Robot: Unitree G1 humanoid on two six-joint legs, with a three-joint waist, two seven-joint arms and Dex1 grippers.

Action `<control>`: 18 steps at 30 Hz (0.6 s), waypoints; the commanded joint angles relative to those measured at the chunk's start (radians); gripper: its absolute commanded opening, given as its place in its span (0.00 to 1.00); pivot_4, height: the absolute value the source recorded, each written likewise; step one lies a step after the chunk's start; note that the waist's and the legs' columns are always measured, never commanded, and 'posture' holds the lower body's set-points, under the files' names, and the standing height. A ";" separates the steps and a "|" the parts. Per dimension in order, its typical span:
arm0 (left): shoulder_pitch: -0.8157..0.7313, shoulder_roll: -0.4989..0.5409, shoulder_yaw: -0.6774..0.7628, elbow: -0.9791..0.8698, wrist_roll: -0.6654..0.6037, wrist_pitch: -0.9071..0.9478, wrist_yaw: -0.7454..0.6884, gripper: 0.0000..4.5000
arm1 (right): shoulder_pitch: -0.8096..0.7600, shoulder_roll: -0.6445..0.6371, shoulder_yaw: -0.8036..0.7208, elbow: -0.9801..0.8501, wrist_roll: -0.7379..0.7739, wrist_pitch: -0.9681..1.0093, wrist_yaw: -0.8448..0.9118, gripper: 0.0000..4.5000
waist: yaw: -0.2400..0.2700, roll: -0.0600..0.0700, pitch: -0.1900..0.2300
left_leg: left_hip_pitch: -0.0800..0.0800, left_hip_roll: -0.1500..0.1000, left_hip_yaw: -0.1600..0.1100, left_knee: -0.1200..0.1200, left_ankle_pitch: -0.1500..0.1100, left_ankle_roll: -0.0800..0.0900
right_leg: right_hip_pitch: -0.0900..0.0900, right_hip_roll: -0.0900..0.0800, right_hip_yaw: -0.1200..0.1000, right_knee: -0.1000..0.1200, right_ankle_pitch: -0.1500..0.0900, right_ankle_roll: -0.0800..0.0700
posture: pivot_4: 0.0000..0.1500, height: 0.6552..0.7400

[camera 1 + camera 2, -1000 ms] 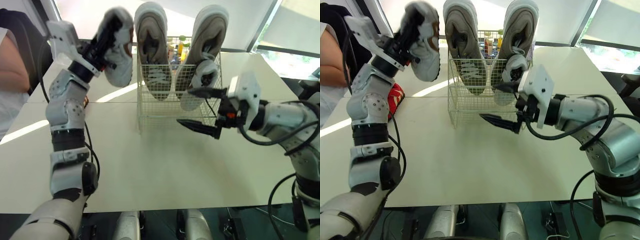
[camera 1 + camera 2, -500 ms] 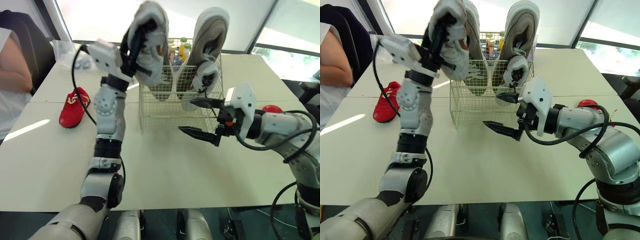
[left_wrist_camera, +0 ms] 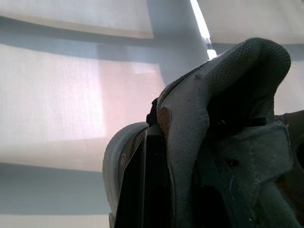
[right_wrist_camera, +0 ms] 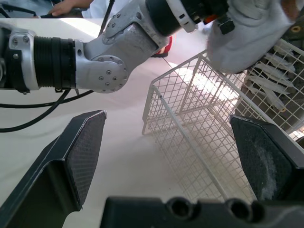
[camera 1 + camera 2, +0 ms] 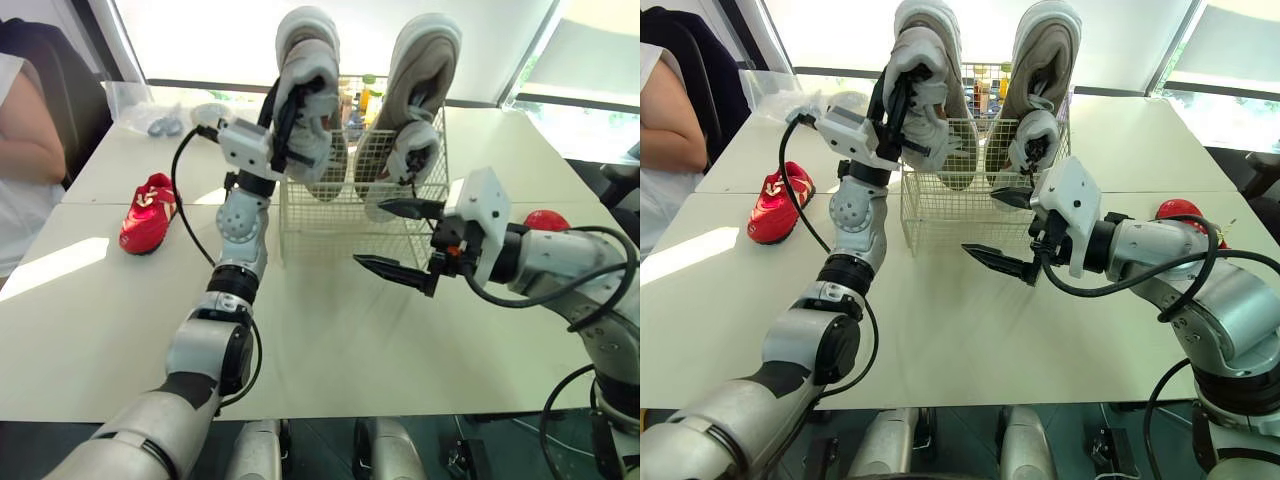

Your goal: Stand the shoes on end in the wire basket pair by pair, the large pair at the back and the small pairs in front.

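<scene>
the left gripper [image 5: 287, 112], fingers clamped on a small grey shoe [image 5: 318, 135], holds it over the wire basket [image 5: 340, 215] front left, so next it likely needs lowering on end beside its mate [image 5: 405, 165], while the right gripper [image 5: 372, 233] hovers nearby, fingers spread.

place: office-like meeting room | cues: joined white tables [image 5: 330, 330]; big bright windows [image 5: 200, 40]; seated person [image 5: 25, 150]

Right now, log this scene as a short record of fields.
Left hand: shut on a small grey shoe, at the left front of the basket
Right hand: open, empty, before the basket
Basket: large pair upright at back; second small shoe front right
Table: red shoe at left, second red shoe at right
</scene>
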 commanded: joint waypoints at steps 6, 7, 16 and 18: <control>-0.095 0.005 -0.031 0.105 0.050 -0.130 0.035 0.02 | 0.000 -0.022 -0.054 -0.051 0.026 0.005 -0.022 1.00 | 0.001 0.000 0.000 | -0.003 0.000 0.000 0.000 0.000 0.000 | -0.003 0.000 0.000 0.000 0.002 0.003 | 1.00 1.00; -0.084 0.003 -0.038 0.120 0.056 -0.139 0.034 0.02 | 0.000 -0.024 -0.055 -0.053 0.027 0.007 -0.025 1.00 | 0.001 0.000 0.000 | -0.003 0.000 0.000 0.000 0.000 0.000 | -0.003 0.000 0.000 0.000 0.002 0.003 | 1.00 1.00; 0.068 -0.004 -0.065 0.168 0.091 -0.142 0.060 0.02 | 0.005 -0.036 -0.070 -0.066 0.042 0.021 -0.038 1.00 | -0.002 0.000 -0.003 | -0.002 0.000 0.000 0.000 0.000 0.001 | -0.002 0.000 0.000 0.000 0.000 0.000 | 1.00 1.00; 0.093 -0.004 -0.064 0.163 0.086 -0.128 0.068 0.02 | 0.003 -0.038 -0.071 -0.065 0.046 0.021 -0.038 1.00 | -0.003 0.001 -0.004 | 0.000 0.000 0.000 0.000 -0.001 0.001 | -0.001 0.000 0.000 0.000 0.000 0.000 | 1.00 1.00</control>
